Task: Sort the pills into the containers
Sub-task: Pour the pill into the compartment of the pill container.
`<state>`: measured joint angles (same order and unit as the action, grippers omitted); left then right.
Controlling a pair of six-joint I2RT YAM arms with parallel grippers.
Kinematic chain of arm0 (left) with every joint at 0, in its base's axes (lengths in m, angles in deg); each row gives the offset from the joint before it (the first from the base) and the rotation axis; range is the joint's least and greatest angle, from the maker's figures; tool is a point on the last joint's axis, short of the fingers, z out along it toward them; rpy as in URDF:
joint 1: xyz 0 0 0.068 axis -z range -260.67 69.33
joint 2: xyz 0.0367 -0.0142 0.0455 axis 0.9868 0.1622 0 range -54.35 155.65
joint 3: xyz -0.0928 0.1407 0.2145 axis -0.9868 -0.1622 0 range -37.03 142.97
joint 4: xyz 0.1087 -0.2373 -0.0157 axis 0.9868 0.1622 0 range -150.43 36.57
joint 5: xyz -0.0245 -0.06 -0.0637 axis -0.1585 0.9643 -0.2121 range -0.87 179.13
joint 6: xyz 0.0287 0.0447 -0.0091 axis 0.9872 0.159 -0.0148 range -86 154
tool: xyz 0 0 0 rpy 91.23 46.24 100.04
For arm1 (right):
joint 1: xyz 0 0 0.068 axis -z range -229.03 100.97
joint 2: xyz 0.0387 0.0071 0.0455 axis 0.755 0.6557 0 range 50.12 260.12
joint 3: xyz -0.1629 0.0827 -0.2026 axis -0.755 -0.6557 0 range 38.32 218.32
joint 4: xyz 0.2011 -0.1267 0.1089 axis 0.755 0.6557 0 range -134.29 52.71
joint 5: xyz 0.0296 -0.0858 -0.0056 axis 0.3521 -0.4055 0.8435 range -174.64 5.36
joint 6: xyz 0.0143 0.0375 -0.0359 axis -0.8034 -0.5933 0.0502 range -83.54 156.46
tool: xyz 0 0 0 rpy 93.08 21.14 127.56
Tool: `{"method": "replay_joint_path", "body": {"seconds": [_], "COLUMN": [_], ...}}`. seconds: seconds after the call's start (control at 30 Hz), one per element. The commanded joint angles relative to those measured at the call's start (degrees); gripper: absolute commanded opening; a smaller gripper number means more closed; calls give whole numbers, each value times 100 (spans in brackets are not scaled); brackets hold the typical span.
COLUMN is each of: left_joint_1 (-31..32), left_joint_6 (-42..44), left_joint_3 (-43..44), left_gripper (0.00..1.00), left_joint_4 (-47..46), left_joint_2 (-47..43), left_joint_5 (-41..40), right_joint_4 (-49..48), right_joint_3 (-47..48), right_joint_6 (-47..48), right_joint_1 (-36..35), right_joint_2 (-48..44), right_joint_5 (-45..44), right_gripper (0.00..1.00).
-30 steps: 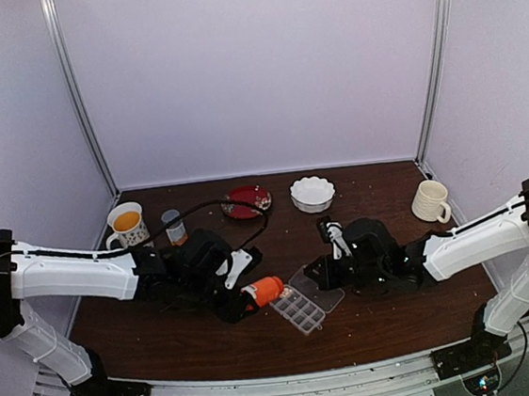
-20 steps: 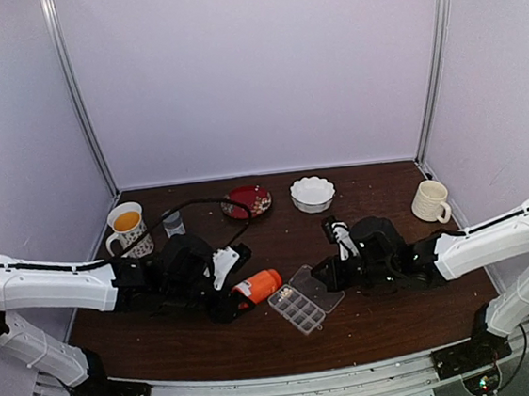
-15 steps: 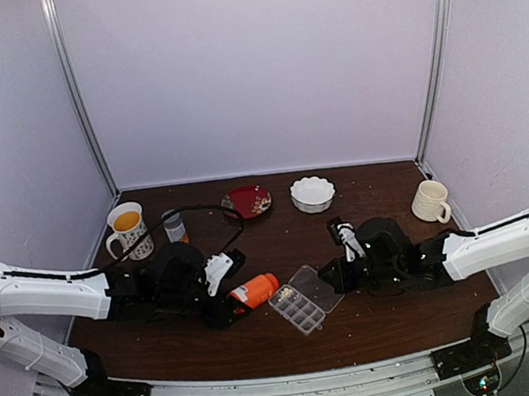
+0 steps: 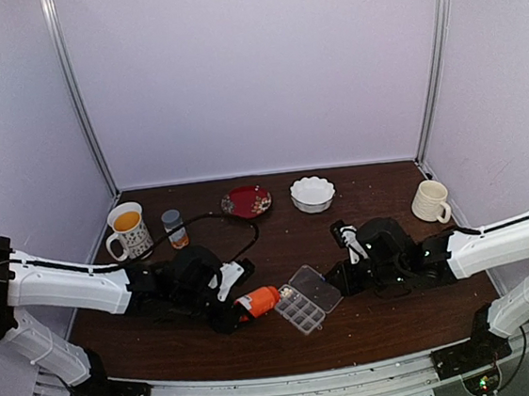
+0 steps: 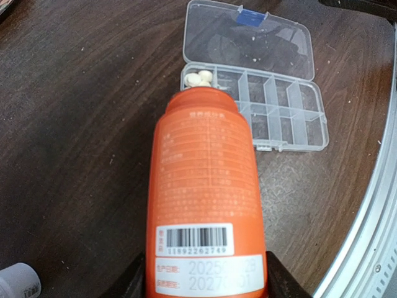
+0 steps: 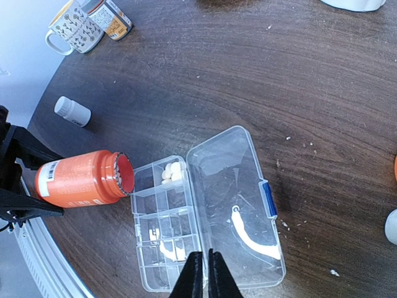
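Note:
My left gripper (image 5: 205,282) is shut on an open orange bottle (image 5: 206,186), held almost level just above the table. Its mouth (image 6: 126,176) points at the end cell of the containers, a clear pill box (image 6: 167,236). A few cream pills (image 6: 172,172) lie in that corner cell (image 5: 201,77); the other cells look bare. The hinged lid (image 6: 236,205) lies open flat. My right gripper (image 6: 205,273) is shut, its tips over the hinge at the box's other end; I cannot tell if they pinch it. From above, the bottle (image 4: 257,302) sits left of the box (image 4: 300,310).
A small white bottle (image 6: 72,110) stands on the table left of the orange one. Along the back are a mug of orange liquid (image 4: 127,224), a small amber bottle (image 4: 174,228), a red plate (image 4: 247,201), a white scalloped bowl (image 4: 312,193) and a cream mug (image 4: 429,200).
My left gripper has carried the orange bottle down and nearer the table, its mouth still by the box's corner. The right arm has drawn back slightly to the right.

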<state>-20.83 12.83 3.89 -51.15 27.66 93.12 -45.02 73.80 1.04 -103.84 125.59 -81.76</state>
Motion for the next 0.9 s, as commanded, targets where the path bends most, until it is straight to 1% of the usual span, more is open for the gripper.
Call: {"method": "replay_joint_path", "body": {"seconds": [0.0,0.1,0.3,0.5,0.6,0.7,0.73,0.87], "left_joint_1": [2,2,2,8,8,8,9,1], "left_joint_6": [22,59,69,44,35,34,29,27], "left_joint_3": [405,545,1109,1277,1307,1297,1287,1320], "left_gripper": [0,0,0,0,0,0,0,0], "left_joint_4": [248,484,1402,1586,1611,1551,1539,1538], "left_joint_2": [178,240,504,599,665,727,745,847], "left_joint_5": [-56,-103,-249,-198,-153,-78,-52,-2], "right_joint_4": [-119,-103,-103,-297,-605,-1172,-1440,-1978], "right_joint_3": [209,240,342,723,869,929,950,1131], "right_joint_6": [-9,7,14,-14,-179,-451,-539,-829], "right_joint_1": [5,5,5,-24,-111,-247,-301,-489], "right_joint_2": [81,92,120,353,560,813,938,1526], "right_joint_5": [54,58,155,394,530,620,671,845], "right_gripper": [6,6,7,7,7,5,5,2]}}
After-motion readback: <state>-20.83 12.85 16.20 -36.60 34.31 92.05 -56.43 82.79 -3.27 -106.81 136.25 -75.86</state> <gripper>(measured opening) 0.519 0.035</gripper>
